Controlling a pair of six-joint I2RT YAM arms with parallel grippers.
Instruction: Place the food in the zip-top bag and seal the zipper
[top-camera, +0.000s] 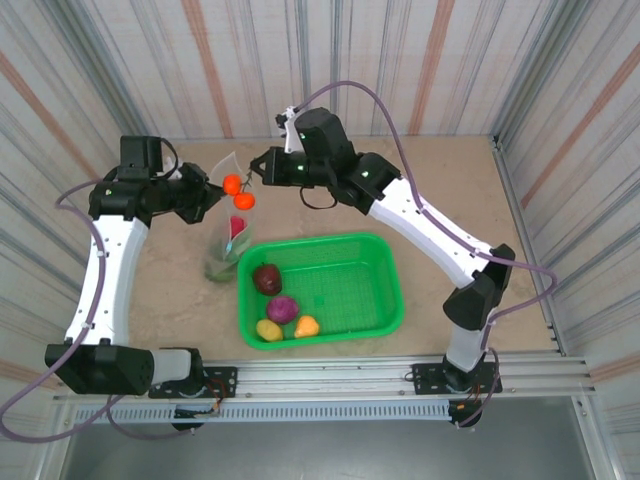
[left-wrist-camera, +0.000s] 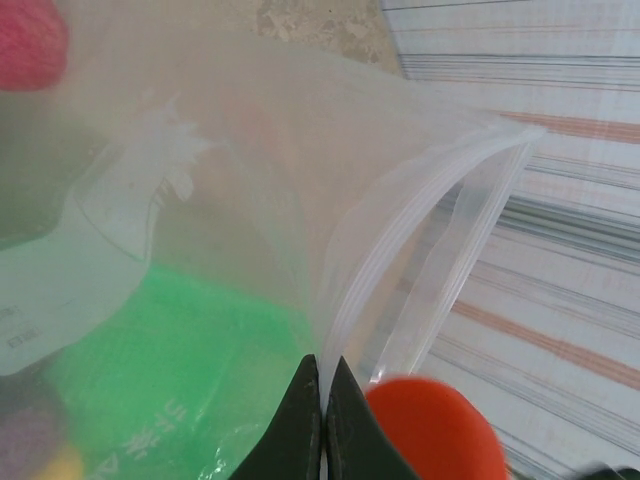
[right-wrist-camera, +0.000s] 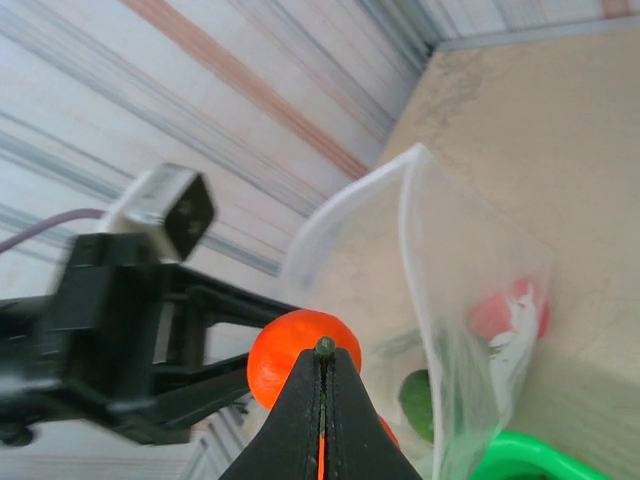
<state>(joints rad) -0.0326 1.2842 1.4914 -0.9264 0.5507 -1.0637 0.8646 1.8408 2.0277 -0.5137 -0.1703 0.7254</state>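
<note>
The clear zip-top bag stands upright left of the basket, its mouth held open. My left gripper is shut on the mouth edge, and the zipper strip curves away from it. Over the mouth, my right gripper is shut on the green stem of the small orange-red tomatoes; one tomato shows behind its fingertips. A pink piece and a green piece lie inside the bag. No slider tab is visible.
The green mesh basket sits at centre, holding a dark red piece, a purple one, a yellow one and an orange one. Striped walls close in the table at the back and sides.
</note>
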